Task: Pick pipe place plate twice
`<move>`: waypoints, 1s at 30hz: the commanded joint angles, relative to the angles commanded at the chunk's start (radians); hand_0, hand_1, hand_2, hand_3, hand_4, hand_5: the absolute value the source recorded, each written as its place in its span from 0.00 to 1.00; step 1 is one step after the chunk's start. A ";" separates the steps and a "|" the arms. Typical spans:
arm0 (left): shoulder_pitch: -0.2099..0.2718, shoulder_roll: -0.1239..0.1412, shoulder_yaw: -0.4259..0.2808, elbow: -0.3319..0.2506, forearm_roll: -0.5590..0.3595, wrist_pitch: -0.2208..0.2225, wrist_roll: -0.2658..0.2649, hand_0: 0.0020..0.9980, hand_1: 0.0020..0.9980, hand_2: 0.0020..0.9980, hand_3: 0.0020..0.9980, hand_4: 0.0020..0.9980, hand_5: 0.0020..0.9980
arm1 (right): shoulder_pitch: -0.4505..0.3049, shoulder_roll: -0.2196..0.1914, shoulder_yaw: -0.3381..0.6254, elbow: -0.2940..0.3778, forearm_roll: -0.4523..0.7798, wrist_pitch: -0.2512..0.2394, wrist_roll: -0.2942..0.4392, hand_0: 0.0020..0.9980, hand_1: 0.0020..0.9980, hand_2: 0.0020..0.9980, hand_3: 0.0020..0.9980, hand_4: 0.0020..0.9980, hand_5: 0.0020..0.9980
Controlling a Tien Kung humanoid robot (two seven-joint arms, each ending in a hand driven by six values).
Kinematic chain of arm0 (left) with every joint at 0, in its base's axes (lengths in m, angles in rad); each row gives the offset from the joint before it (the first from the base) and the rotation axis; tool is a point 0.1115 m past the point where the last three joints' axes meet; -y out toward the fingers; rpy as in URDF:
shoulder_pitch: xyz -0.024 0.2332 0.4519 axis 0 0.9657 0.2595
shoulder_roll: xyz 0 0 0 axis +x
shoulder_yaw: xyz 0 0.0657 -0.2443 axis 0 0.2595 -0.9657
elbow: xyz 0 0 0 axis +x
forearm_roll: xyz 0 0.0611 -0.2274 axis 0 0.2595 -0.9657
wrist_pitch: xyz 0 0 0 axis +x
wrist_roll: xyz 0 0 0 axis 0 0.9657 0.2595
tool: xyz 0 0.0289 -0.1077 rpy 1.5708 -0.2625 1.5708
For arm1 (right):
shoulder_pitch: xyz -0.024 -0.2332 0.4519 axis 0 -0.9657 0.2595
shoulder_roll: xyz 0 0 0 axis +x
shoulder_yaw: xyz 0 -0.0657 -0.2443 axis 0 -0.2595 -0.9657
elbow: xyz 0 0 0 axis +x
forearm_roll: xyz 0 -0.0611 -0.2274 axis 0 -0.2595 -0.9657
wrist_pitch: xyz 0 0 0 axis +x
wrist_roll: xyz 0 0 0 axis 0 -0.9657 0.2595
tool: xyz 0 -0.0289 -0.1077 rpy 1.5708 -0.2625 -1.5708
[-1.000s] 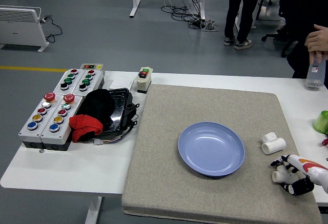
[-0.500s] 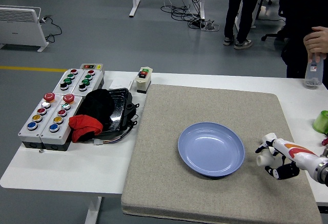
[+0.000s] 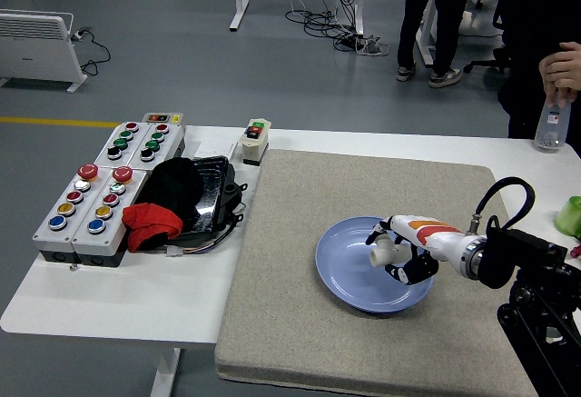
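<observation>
1. My right hand (image 3: 399, 253) reaches in from the right side of the table and hangs over the blue plate (image 3: 349, 274), my fingers (image 3: 406, 272) curled around a white pipe fitting (image 3: 383, 252).
2. The fitting sits clamped in my grasp above the plate's right half; whether it touches the plate's surface I cannot tell.
3. The plate rests on a grey felt mat (image 3: 290, 324) that covers the middle and right of the white table (image 3: 118, 302).
4. My forearm, white and orange near the wrist and black behind it, runs off towards the right edge, with a black cable looping above it.
5. At the table's left end stand four grey button boxes (image 3: 100, 188) with red, green, yellow and blue buttons.
6. Just beside them lies a black tray (image 3: 211, 195) holding a black cloth and a red cloth (image 3: 150, 223).
7. A small switch box (image 3: 255, 139) with a red and a green button stands at the mat's far left corner.
8. At the far right a person's hand (image 3: 563, 68) holds a clear bottle (image 3: 550, 127) upright on the table.
9. A green object (image 3: 570, 216) shows at the right edge.
</observation>
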 joint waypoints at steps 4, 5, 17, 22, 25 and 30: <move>-0.001 -0.001 -0.005 0.000 0.007 0.000 0.003 0.63 0.59 0.54 0.58 0.20 1.00 | 0.007 0.000 -0.022 -0.039 0.000 -0.001 0.009 0.82 0.81 0.94 0.94 0.67 0.14; -0.001 -0.001 -0.007 0.000 0.010 0.000 0.004 0.63 0.59 0.54 0.58 0.20 1.00 | 0.007 -0.001 -0.028 -0.047 0.000 -0.002 0.005 1.00 0.96 1.00 1.00 0.78 0.19; -0.001 -0.001 -0.027 -0.001 0.045 -0.001 0.017 0.63 0.59 0.54 0.58 0.20 1.00 | -0.005 -0.016 -0.034 -0.018 0.003 -0.020 -0.006 1.00 0.97 1.00 1.00 0.84 0.22; 0.000 -0.003 -0.039 0.000 0.065 0.000 0.024 0.63 0.59 0.54 0.58 0.20 1.00 | -0.024 -0.033 0.065 0.003 0.000 -0.066 -0.002 1.00 0.97 1.00 1.00 0.84 0.22; 0.003 -0.004 -0.044 -0.001 0.080 0.000 0.028 0.62 0.59 0.55 0.58 0.20 1.00 | -0.030 -0.039 0.126 -0.006 0.000 -0.074 -0.006 1.00 0.97 1.00 1.00 0.84 0.21; 0.012 -0.004 -0.022 0.000 0.046 0.000 0.012 0.63 0.59 0.54 0.58 0.20 1.00 | -0.033 -0.061 0.232 -0.049 0.000 -0.071 -0.016 1.00 0.96 1.00 1.00 0.81 0.21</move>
